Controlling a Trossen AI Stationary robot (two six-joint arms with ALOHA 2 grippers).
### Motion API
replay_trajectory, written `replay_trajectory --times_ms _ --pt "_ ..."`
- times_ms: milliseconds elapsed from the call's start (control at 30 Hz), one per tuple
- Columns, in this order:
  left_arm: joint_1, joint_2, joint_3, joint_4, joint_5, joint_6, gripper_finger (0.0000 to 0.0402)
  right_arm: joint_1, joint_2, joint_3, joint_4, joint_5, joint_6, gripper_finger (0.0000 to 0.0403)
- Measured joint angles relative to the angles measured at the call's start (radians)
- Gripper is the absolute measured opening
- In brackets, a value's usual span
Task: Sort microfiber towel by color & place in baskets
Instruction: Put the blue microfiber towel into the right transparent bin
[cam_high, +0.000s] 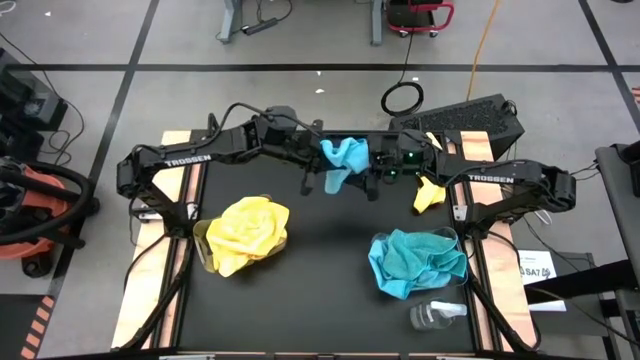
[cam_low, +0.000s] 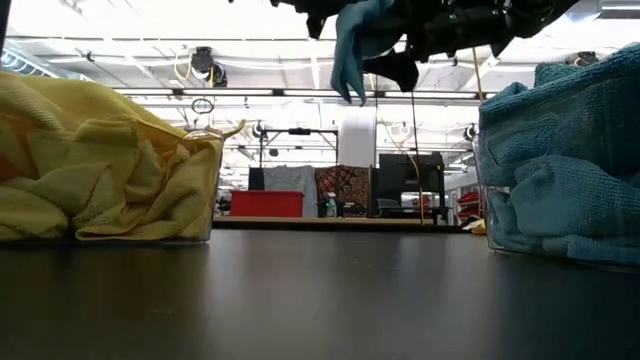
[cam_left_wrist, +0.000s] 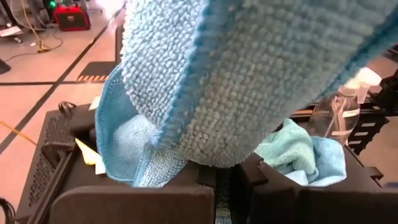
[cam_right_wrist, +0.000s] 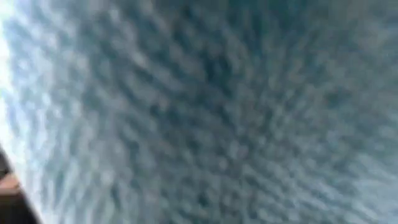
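Where the two arms meet at the far middle of the table, a turquoise towel (cam_high: 344, 158) hangs in the air between the left gripper (cam_high: 318, 172) and the right gripper (cam_high: 378, 172). Bunched at the top, it narrows to a tail, so its long axis runs roughly up and down with the loose end pointing at the black table (cam_high: 330, 270); the low view shows that tail dangling well clear of the tabletop. Both grippers press close to the cloth, and the left fingers are clamped on it, but whether the right ones are clamped or parted cannot be told.

From above, the left basket (cam_high: 203, 250) shows heaped with yellow towels (cam_high: 247, 232) and the right basket (cam_high: 460, 275) with blue towels (cam_high: 418, 260), while one more yellow towel (cam_high: 430, 192) lies at the far right near the right arm and a clear bottle (cam_high: 437, 315) lies on its side just beside the blue pile. The low view gives only the two full bins flanking the hanging cloth.

The left wrist view shows the held towel's looped, nubby pile and a stitched hem, with the blue heap and the bottle beyond it. The right wrist view is wholly filled by blurred blue-grey fabric.
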Motion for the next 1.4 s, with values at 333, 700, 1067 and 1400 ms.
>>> replay_trajectory --times_ms 333,700,1067,1400 --pt "-0.008 0.055 0.001 0.032 0.039 -0.002 0.0026 0.014 0.006 -0.001 0.072 -0.048 0.018 0.0215" --pt "-0.026 0.061 0.0 0.05 -0.001 -0.016 0.0093 0.02 -0.026 -0.001 -0.031 -0.068 0.053 0.0012" --pt "-0.027 0.048 0.0 -0.114 0.041 -0.054 0.0267 0.021 -0.261 0.0 -0.311 -0.141 0.068 0.0006" --pt "-0.026 0.037 -0.001 -0.236 0.064 -0.054 0.0304 0.023 -0.562 0.001 -0.617 -0.343 0.209 0.0006"
